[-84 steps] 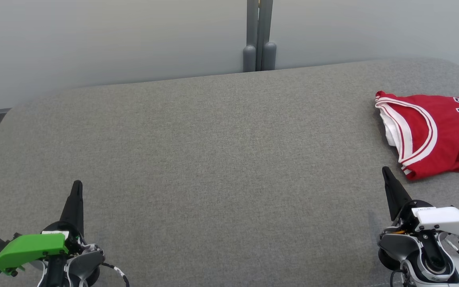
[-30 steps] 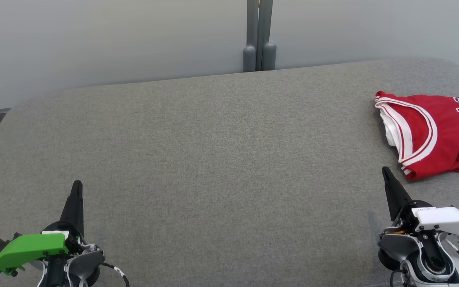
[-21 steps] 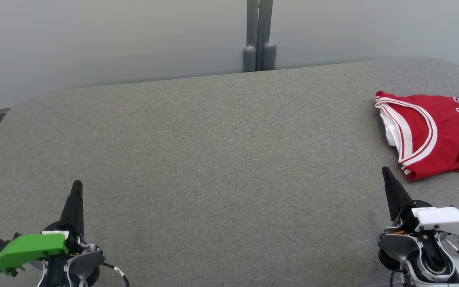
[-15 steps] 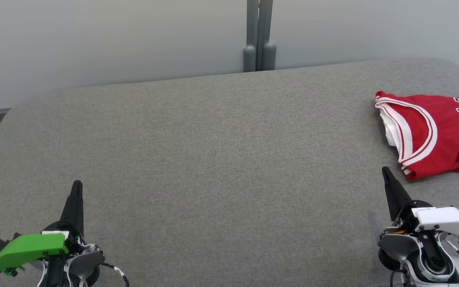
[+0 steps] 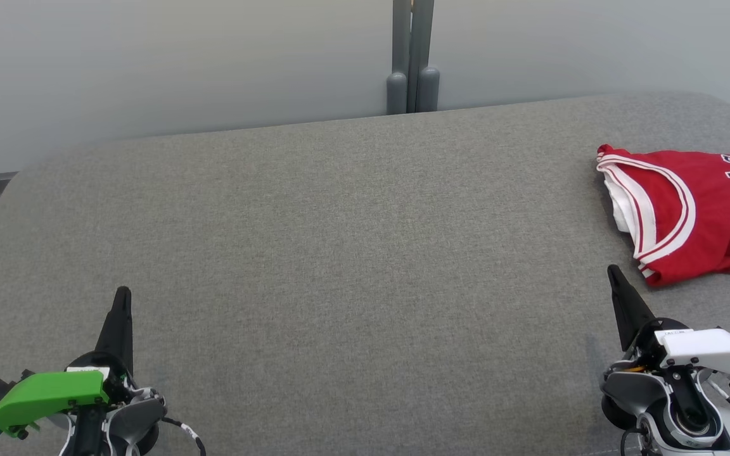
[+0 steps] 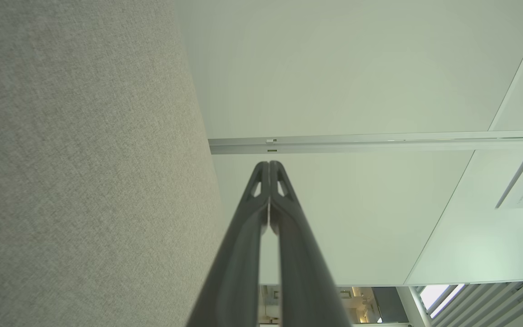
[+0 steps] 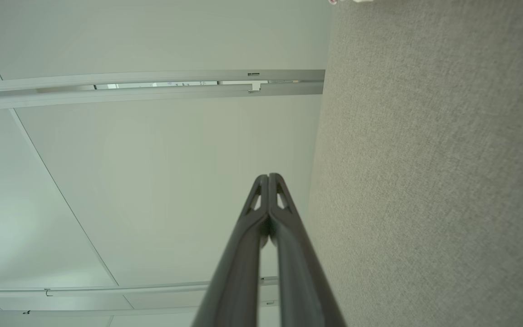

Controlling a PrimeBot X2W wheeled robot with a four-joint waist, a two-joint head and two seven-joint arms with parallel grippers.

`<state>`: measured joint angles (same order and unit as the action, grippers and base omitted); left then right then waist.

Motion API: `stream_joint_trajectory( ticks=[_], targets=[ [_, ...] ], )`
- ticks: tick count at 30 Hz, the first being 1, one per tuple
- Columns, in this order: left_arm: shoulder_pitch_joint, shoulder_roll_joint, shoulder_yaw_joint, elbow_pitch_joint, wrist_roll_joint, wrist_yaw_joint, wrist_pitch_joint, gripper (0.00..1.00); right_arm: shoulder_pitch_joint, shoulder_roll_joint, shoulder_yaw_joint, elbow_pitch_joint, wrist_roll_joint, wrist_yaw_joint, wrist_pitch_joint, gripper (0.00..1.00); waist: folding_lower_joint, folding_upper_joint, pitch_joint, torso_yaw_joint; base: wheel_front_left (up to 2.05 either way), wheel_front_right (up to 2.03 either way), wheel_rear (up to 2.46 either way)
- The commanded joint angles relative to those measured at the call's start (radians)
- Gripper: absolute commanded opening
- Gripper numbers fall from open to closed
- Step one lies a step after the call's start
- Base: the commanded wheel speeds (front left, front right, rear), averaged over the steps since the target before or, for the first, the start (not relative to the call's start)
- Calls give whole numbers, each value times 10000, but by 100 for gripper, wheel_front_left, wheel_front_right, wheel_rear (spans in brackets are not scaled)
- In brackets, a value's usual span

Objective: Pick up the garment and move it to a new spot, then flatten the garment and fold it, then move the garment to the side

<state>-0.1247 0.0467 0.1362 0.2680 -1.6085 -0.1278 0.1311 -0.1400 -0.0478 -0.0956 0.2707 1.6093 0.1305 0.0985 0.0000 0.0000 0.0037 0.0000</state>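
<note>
Folded jersey [image 5: 688, 215] lies at three o'clock on the surface [image 5: 339, 253], apparently set aside; left jaws and right jaws, together and empty, rest clear at seven and five.

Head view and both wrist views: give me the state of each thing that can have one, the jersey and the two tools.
Red jersey: looks folded, lying flat at the right side of the grey padded surface, partly cut off by the picture's edge, held by nothing.
Left tool: shut, empty, fingers pressed together, low over the near left of the surface.
Right tool: shut, empty, tip just short of the jersey's near edge, not touching it.
</note>
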Motion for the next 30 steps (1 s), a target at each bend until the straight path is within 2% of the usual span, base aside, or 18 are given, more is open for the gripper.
stream_joint_trajectory(
  ticks=[1, 30],
  targets=[
    [-124, 67, 33, -25, 13, -60, 20, 0, 99, -46, -17, -30, 67, 4, 38, 0, 0, 0, 0, 0, 0, 0, 0],
    [-124, 67, 33, -26, 14, -60, 20, 0, 100, -46, -17, -30, 67, 4, 38, 0, 0, 0, 0, 0, 0, 0, 0]
  ],
)
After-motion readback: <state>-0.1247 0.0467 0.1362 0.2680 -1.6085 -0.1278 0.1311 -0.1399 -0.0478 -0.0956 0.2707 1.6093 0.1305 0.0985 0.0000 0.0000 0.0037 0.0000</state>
